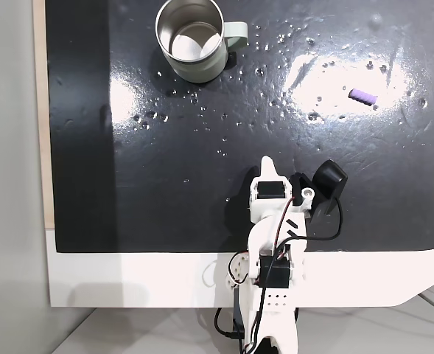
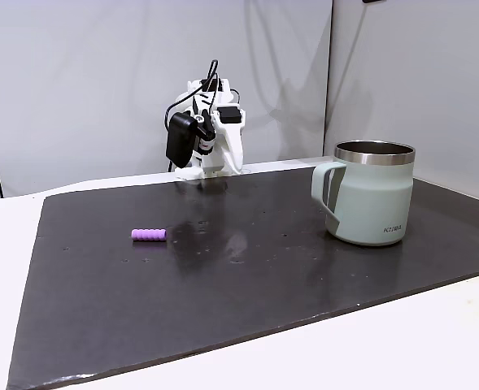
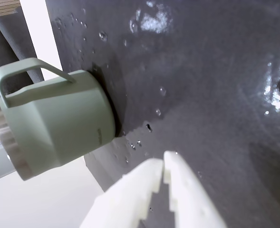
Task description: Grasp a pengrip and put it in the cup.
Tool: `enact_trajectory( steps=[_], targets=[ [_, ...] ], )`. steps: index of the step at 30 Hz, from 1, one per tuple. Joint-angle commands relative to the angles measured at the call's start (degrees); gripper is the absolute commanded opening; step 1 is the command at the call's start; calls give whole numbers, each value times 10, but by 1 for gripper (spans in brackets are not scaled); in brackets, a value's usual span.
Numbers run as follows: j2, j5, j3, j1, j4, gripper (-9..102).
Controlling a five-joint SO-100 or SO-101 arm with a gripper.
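Small dark print low on cup (image 2: 369, 203) wall, front side in fixed view from bench level; looks like short brand word, too small to read with certainty. Same mark shows as tiny blurred speck on cup (image 3: 59, 128) in wrist view, illegible.

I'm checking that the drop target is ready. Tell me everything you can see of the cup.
The cup is a pale sage-green mug with a wide round mouth, a shiny steel rim and inside, and a side handle in the same green. Small dark lettering sits low on its wall. It stands upright on the black mat, looks empty in a fixed view, and nothing else touches it.
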State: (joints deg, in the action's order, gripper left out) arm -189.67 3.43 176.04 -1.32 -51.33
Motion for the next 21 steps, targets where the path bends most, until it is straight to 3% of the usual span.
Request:
enact_trajectory(
  steps=[1,7,14,21],
  targets=[
    [-4,0,-4,-4,18,0],
    [-4,9,-18,-9,17,0],
    [8,64,-161,-27,-24,0],
    [228,78,-411,-86,-57,0]
  ],
)
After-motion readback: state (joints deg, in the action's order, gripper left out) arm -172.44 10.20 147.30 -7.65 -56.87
